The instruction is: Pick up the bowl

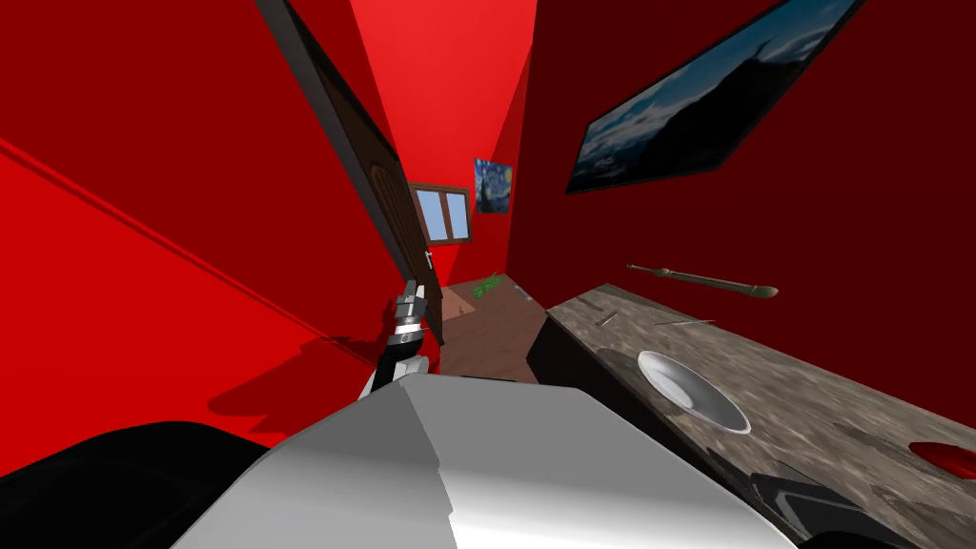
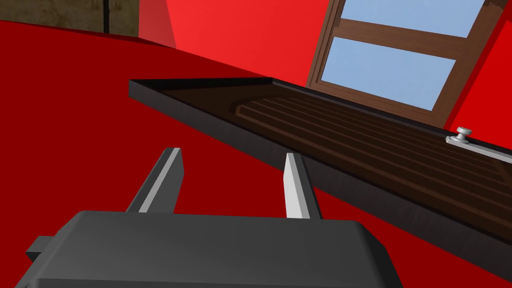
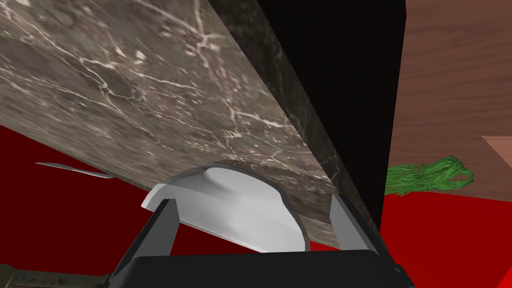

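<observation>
Right jaws spread wide, gripping nothing; the shallow white round bowl (image 3: 230, 210) lies just ahead, between them, on the dark veined marble table (image 3: 125, 85), near its edge. Left jaws likewise released, held well apart from the bowl beside a dark brown panelled door (image 2: 375, 145).

Close in, the left gripper (image 2: 232, 155) is a dark grey box with rounded corners and a small square tab on one side. Two thin blade fingers (image 2: 292, 190) come out of it, light grey on their flat faces and darker along the edges. The right gripper (image 3: 253, 200) matches it: near-black body, same slim grey blades with slanted tips. From the head camera, the left forearm (image 1: 404, 335) shows stacked dark and silver rings above a white segment, and the right arm (image 1: 805, 491) is glossy black.
</observation>
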